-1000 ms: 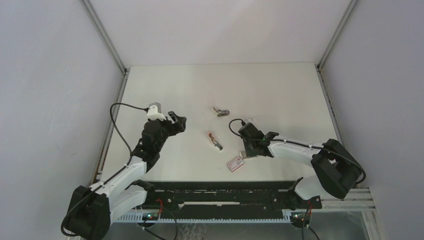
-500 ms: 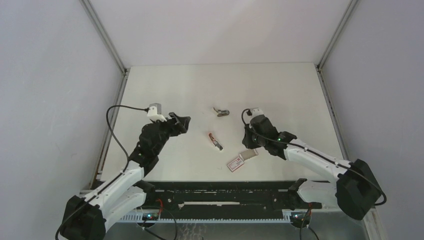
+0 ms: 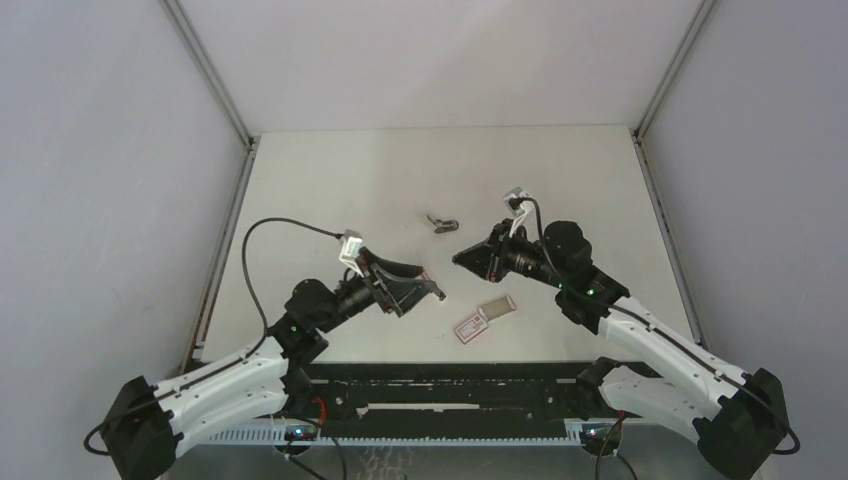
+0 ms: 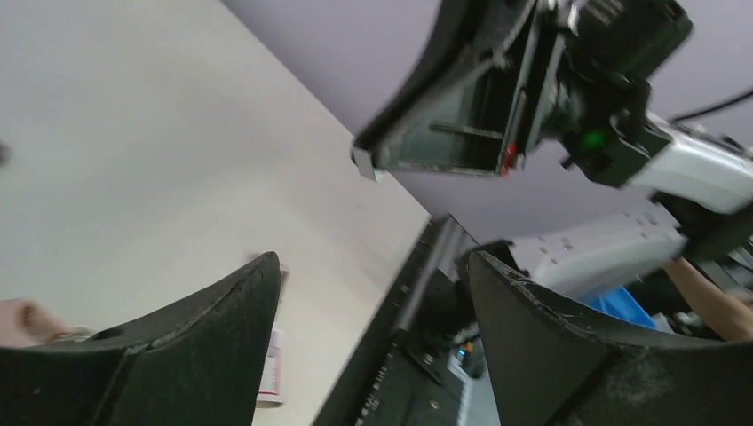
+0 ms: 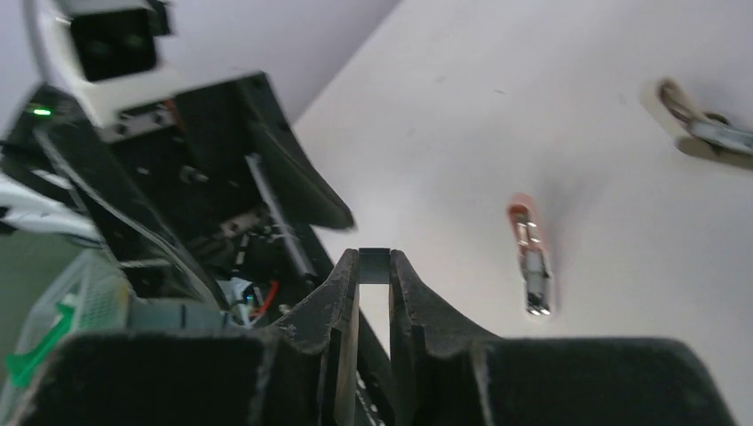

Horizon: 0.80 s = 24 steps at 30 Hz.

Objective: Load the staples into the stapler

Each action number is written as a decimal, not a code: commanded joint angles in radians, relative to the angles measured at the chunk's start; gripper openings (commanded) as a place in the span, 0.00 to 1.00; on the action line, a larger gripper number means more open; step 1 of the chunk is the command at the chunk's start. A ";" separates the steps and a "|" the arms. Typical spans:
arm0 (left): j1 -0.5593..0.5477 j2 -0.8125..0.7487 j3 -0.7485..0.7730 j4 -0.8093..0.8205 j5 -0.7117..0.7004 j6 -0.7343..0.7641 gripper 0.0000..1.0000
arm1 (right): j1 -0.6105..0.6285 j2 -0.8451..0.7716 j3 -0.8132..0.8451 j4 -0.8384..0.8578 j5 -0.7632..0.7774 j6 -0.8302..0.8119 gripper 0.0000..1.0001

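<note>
Left claw [image 3: 422, 283] was spread wide, hovering high over the bench [image 3: 340, 180], just beside a small red-and-silver piece [image 5: 530, 257]. The stapler [image 3: 441, 223] lay mid-bench, further back, on its own. Right claw [image 3: 460, 257] was narrow, pinching the staples [image 5: 374, 265] off the surface, tip facing the left claw. Near the front edge sat a white sleeve [image 3: 468, 326]; its red label was too small to read. Pale tray [image 3: 497, 305] sat just beside it. The back and right of the bench were open.
</note>
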<state>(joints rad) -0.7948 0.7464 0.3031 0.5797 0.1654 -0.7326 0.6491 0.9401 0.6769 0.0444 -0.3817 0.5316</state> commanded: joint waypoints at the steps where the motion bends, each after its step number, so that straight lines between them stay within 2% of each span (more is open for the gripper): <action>1: -0.069 0.075 0.058 0.181 0.138 -0.037 0.81 | 0.001 -0.019 0.005 0.224 -0.162 0.096 0.13; 10: -0.103 0.155 0.109 0.292 0.193 -0.057 0.72 | 0.055 -0.018 0.005 0.313 -0.244 0.114 0.14; 24: -0.106 0.134 0.116 0.302 0.196 -0.058 0.54 | 0.077 0.012 0.006 0.385 -0.322 0.140 0.15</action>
<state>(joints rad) -0.8955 0.9012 0.3569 0.8303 0.3519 -0.7788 0.7170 0.9489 0.6758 0.3573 -0.6643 0.6529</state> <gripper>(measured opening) 0.554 0.146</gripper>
